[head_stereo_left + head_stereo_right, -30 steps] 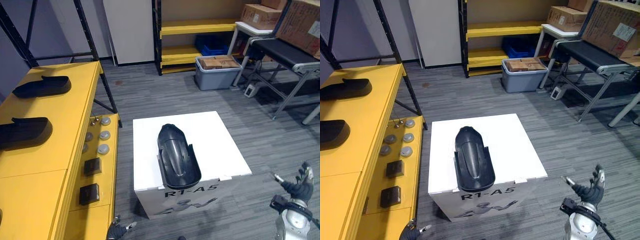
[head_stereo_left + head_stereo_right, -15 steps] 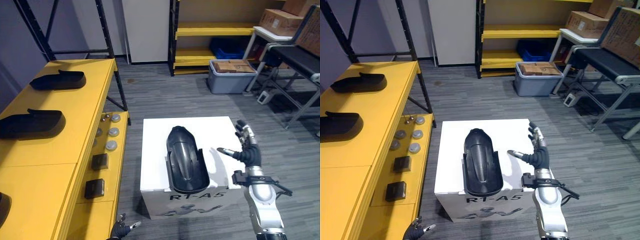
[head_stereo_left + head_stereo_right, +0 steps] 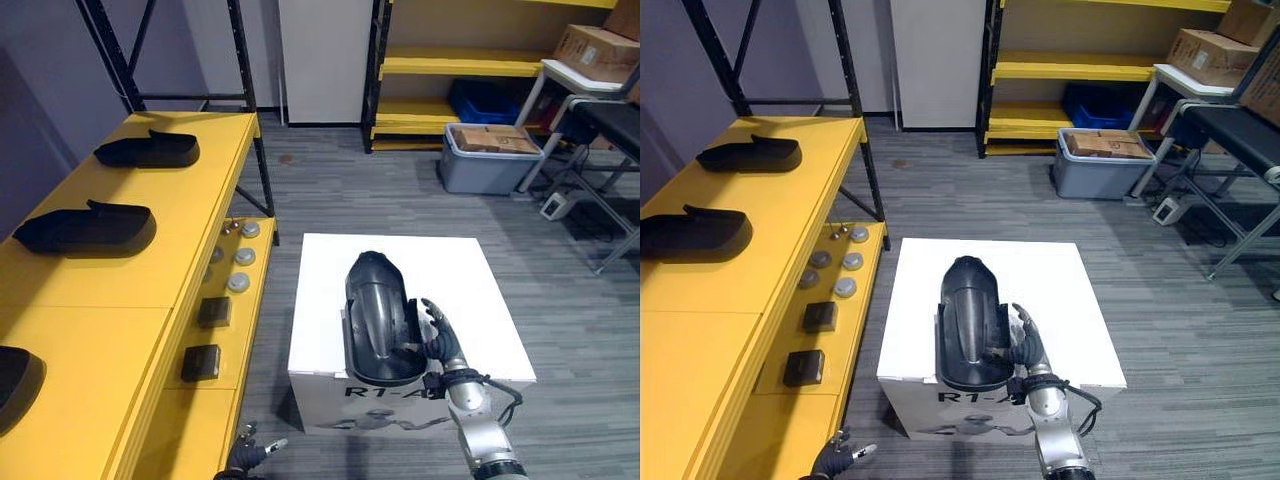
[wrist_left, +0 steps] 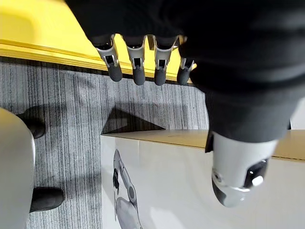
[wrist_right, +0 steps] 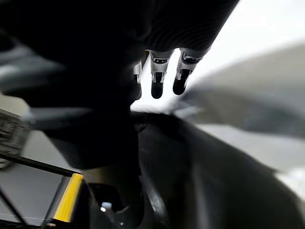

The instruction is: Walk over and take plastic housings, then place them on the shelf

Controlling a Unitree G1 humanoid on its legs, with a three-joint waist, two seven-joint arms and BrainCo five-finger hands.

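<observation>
In from the lower right swings the right hand (image 3: 438, 341), now against the right side of the housing (image 3: 375, 310) on the white box (image 3: 470, 290) mid-frame, fingers spread and not yet gripping, so the pick-up looks close, while the left hand (image 3: 834, 461) hangs open at the bottom left.

Both head eyes look steeply down, sharing the white box (image 3: 470, 290) and yellow shelf (image 3: 120, 300); the left wrist camera faces the box's side from low and near; the right wrist camera sits almost against the plastic housing (image 5: 214, 191).
</observation>
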